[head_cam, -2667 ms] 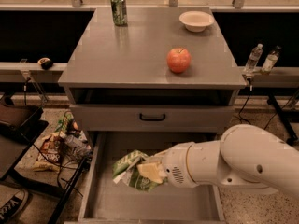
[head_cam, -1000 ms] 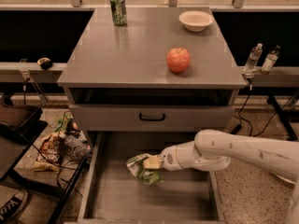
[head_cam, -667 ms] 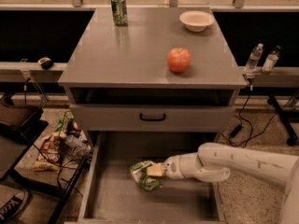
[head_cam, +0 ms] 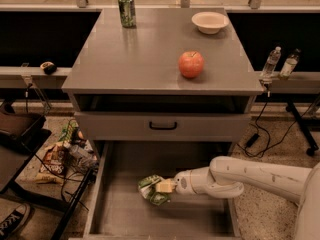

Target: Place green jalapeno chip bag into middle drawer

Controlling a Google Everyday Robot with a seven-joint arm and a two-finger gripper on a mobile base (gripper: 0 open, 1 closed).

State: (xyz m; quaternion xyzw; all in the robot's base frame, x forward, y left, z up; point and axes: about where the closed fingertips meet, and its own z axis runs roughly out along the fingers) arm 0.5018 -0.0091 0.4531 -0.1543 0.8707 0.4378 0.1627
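Now | green jalapeno chip bag (head_cam: 151, 189) lowered to middle drawer (head_cam: 125, 211) floor, below tabletop (head_cam: 145, 49) front edge | gripper (head_cam: 167, 186) opening | release under way

End effector (head_cam: 167, 186) and green jalapeno chip bag (head_cam: 151, 190) lower now, down inside middle drawer (head_cam: 145, 219).
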